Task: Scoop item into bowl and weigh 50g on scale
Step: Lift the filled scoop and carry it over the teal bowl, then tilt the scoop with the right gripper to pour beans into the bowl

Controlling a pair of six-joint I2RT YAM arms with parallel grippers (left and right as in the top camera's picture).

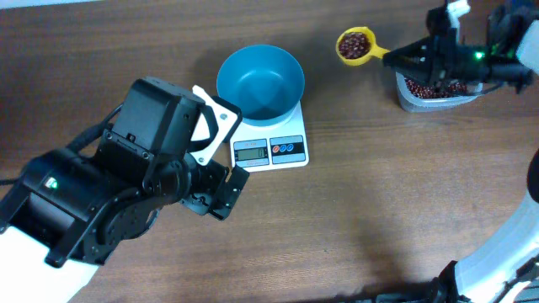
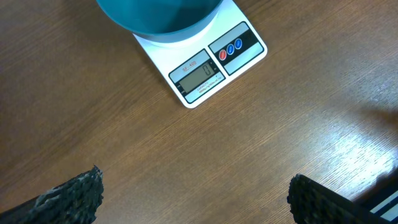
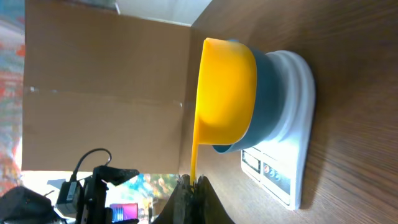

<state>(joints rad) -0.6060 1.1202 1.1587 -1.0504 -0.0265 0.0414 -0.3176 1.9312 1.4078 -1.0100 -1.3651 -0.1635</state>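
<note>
The teal bowl stands empty on the white scale, whose display reads zero. To its right, above the table, hangs a yellow scoop filled with dark red-brown beans. My right gripper is shut on the scoop's handle. In the right wrist view the scoop is in front of the bowl and scale, with the right gripper pinching the thin handle. My left gripper is open and holds nothing, just in front of the scale over bare wood.
A clear plastic tub with more beans sits at the far right, under my right arm. My bulky left arm covers the table's left front part.
</note>
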